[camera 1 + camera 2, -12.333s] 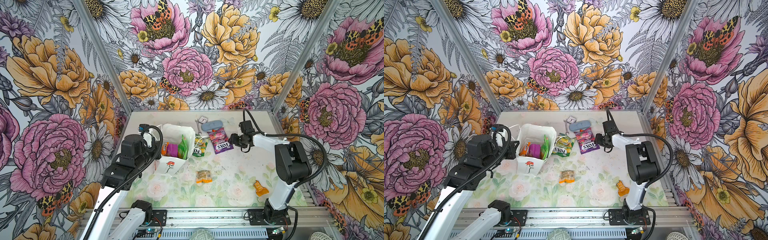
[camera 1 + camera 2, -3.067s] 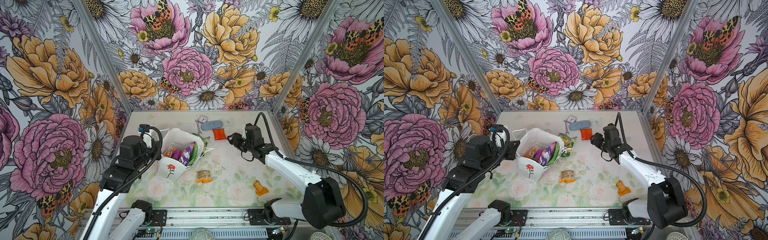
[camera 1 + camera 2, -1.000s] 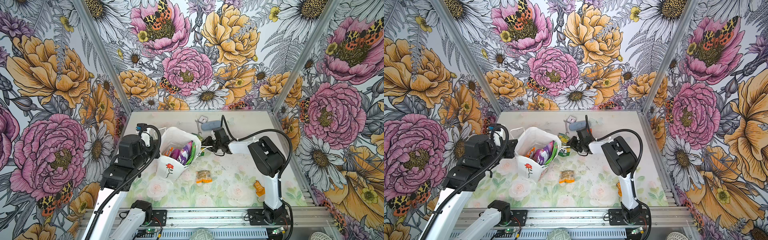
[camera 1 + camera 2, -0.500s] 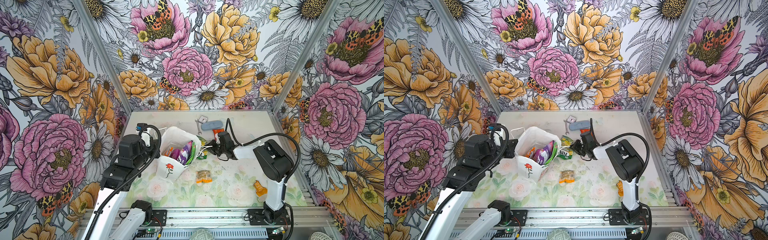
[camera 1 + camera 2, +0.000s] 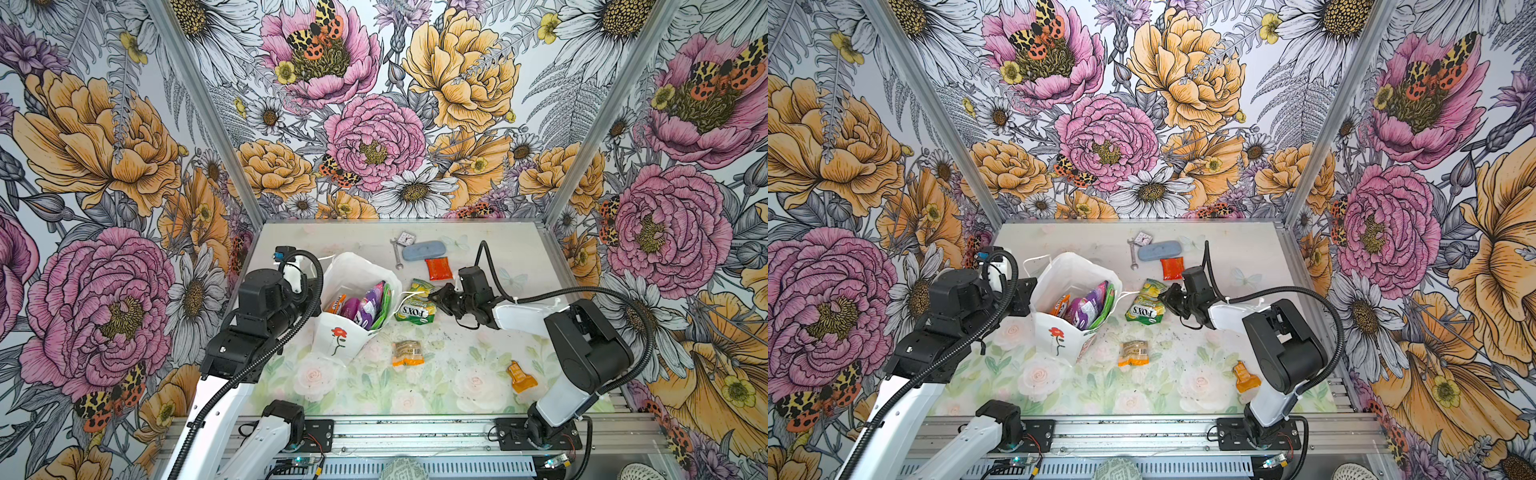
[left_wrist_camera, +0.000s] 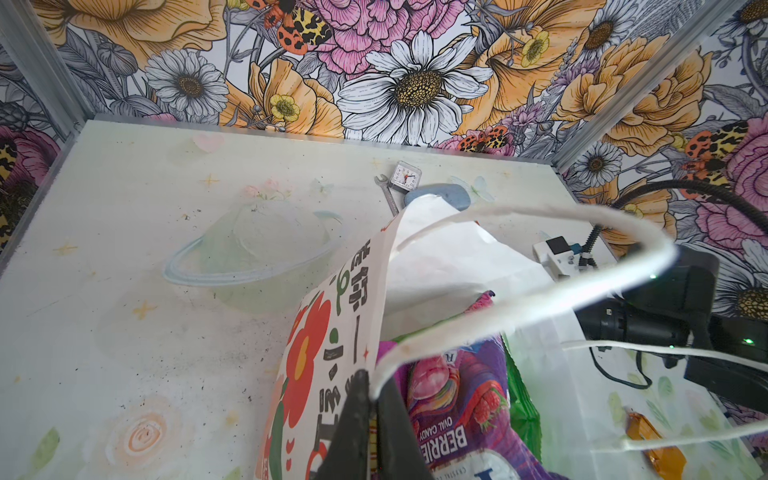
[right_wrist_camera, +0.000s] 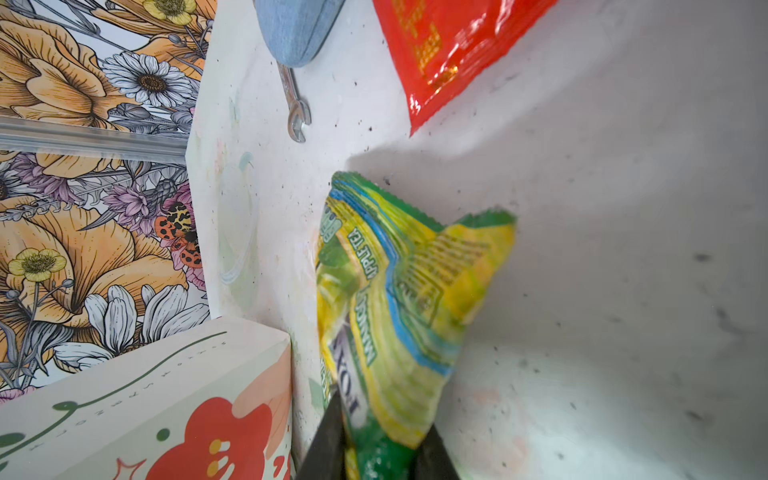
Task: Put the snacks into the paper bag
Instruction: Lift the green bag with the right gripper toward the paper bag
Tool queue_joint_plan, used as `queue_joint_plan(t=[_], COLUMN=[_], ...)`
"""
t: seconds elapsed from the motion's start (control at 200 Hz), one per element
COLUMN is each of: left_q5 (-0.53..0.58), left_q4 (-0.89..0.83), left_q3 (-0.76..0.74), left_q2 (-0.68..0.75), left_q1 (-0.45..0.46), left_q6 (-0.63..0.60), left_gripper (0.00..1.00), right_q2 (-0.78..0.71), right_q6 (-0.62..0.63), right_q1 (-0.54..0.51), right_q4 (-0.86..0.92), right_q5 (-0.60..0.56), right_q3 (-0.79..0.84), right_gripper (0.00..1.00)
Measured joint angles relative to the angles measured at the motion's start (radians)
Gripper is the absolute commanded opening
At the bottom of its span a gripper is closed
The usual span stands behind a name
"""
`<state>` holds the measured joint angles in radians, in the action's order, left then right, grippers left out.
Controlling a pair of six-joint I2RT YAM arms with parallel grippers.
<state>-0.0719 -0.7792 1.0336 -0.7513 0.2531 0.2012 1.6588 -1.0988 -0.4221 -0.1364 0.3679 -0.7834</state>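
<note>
Roughly halfway, I judge: the right pincer (image 7: 382,432) is clamped on the green Fox's bag (image 5: 415,309), just outside the paper bag (image 5: 338,345), whose rim the left pincer (image 6: 372,399) holds. Inside sit the purple Fox's bag (image 5: 368,308) and a few other packets; on the surface (image 5: 457,365) the red packet (image 5: 437,268), a clear-and-orange packet (image 5: 408,353) and an orange packet (image 5: 521,376) are not yet bagged.

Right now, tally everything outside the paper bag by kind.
Snacks: 4 (green Fox's, red packet, two orange packets)
Wrench: 1
Case: 1
Clock: 1
Total: 7
</note>
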Motion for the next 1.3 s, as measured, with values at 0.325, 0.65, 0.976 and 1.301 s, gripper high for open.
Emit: queue_joint_plan(t=[0.325,0.65,0.976,1.301], left_q5=[0.006,0.035,0.035,0.039], left_q4=[0.003,0.002,0.002,0.006], left_q3=[0.0,0.0,0.0,0.0], left_q2=[0.0,0.0,-0.001,-0.001], left_q1=[0.0,0.005,0.005,0.005], left_q6=[0.0,0.0,0.0,0.0], left_gripper=[0.09,0.09,0.09,0.09], right_q2=[-0.193,-0.342,-0.408,-0.389], right_q6=[0.038,0.062,0.096,0.14], right_q1=[0.016,0.016,0.036,-0.002], right_q4=[0.141,0.286,0.394,0.479], right_q5=[-0.008,-0.024,-0.058,-0.073], right_q3=[0.009,-0.046,-0.308,-0.547], right_gripper=[0.0,0.0,0.0,0.0])
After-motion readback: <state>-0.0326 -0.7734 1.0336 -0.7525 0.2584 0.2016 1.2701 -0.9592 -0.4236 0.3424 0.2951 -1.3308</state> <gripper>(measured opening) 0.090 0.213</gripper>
